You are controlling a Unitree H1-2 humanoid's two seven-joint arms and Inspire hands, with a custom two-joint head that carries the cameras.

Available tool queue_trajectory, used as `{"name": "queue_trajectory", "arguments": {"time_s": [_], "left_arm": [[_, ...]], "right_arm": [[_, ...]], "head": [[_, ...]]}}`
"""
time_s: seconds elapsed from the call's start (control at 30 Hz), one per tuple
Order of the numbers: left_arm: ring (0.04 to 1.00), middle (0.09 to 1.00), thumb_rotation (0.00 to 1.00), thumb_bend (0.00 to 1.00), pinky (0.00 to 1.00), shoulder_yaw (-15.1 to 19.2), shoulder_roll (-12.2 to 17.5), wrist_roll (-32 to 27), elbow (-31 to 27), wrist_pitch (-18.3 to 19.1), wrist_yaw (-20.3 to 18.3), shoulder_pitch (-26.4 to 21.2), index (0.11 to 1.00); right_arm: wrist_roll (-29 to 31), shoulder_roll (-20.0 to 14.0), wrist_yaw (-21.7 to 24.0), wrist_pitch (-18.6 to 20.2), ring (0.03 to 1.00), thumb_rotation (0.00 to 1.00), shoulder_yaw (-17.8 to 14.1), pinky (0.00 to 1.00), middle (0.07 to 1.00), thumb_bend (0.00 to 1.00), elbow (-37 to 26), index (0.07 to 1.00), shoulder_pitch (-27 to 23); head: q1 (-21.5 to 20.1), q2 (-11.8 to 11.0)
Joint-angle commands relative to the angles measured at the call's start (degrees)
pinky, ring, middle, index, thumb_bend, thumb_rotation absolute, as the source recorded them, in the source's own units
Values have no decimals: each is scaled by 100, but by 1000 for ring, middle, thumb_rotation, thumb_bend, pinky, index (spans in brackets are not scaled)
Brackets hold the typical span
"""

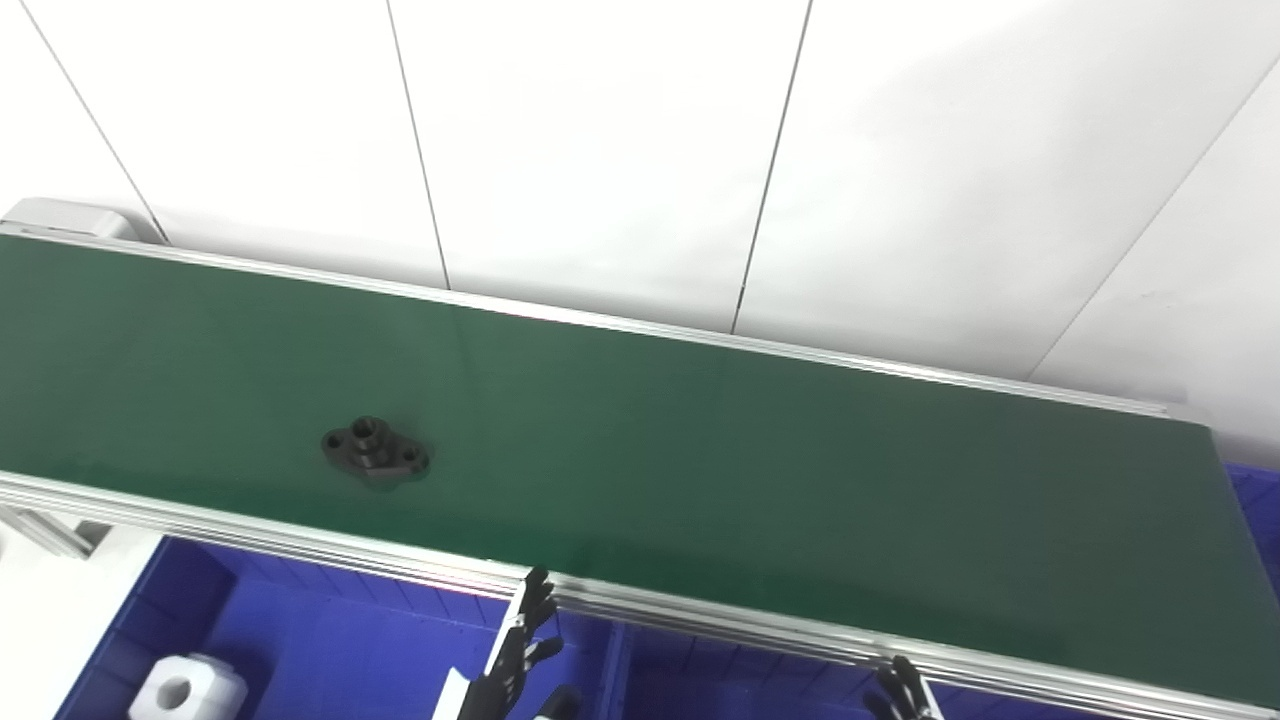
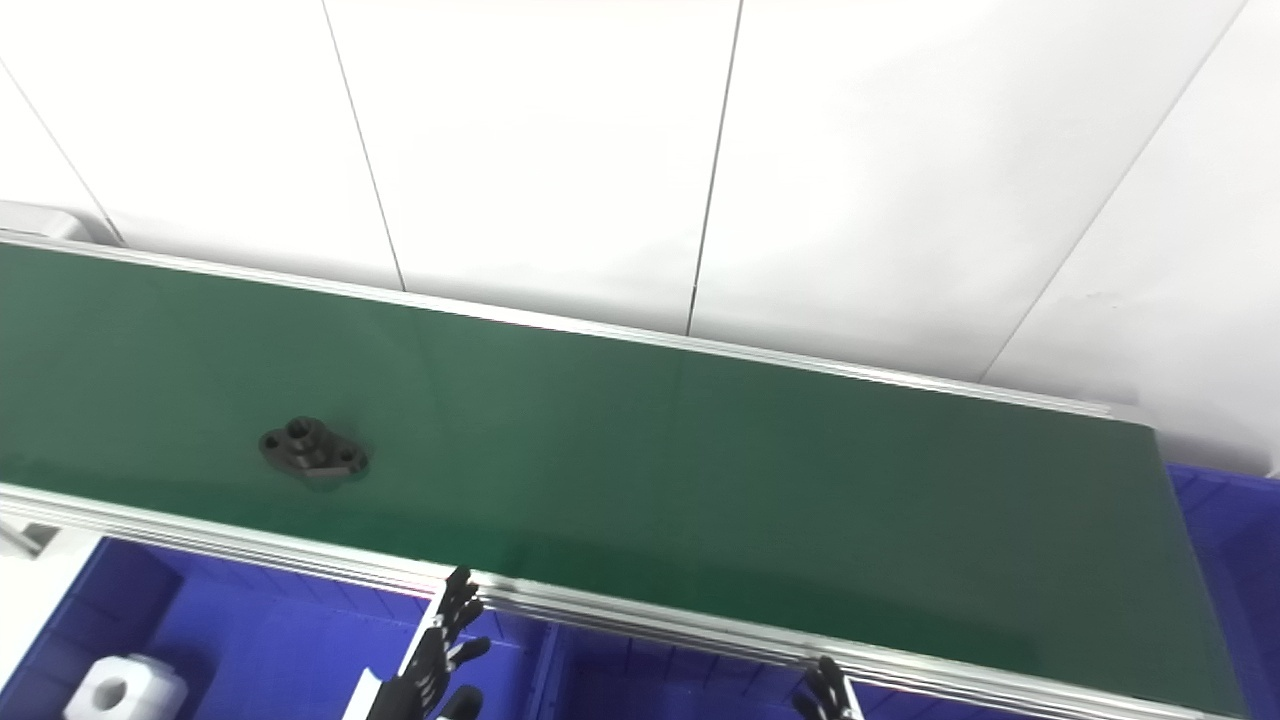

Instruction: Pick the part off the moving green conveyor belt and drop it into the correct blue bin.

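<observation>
A black flanged part [image 1: 374,452] with a raised centre hub lies on the green conveyor belt [image 1: 700,450], left of the middle and near the front rail. My left hand [image 1: 518,650] stands below the belt's front rail, over the blue bin [image 1: 330,630], fingers spread and holding nothing, well right of and below the part. Only the fingertips of my right hand [image 1: 903,693] show at the bottom edge, so its state is unclear.
A white block with a hole [image 1: 187,690] lies in the left blue bin. A second blue bin [image 1: 740,680] sits to its right, and another blue bin [image 2: 1225,540] shows past the belt's right end. A white panelled wall [image 1: 640,150] stands behind the belt.
</observation>
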Motion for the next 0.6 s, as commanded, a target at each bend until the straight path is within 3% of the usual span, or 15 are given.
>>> {"name": "queue_trajectory", "arguments": {"time_s": [0.0, 0.33, 0.57], "left_arm": [[946, 976, 884, 512, 809, -48, -56, 32, -46, -220, 107, 13, 1000], [921, 965, 851, 538, 758, -69, -117, 145, -72, -159, 179, 11, 1000], [923, 971, 825, 498, 775, -78, -87, 77, -174, -139, 138, 44, 1000]], "right_arm": [[63, -31, 64, -227, 942, 1000, -41, 972, 966, 956, -124, 985, 22], [130, -60, 159, -148, 949, 1000, -81, 1000, 974, 966, -155, 999, 13], [62, -45, 149, -155, 946, 1000, -86, 982, 972, 965, -283, 997, 35]], "head": [[28, 6], [122, 104], [-59, 339]]}}
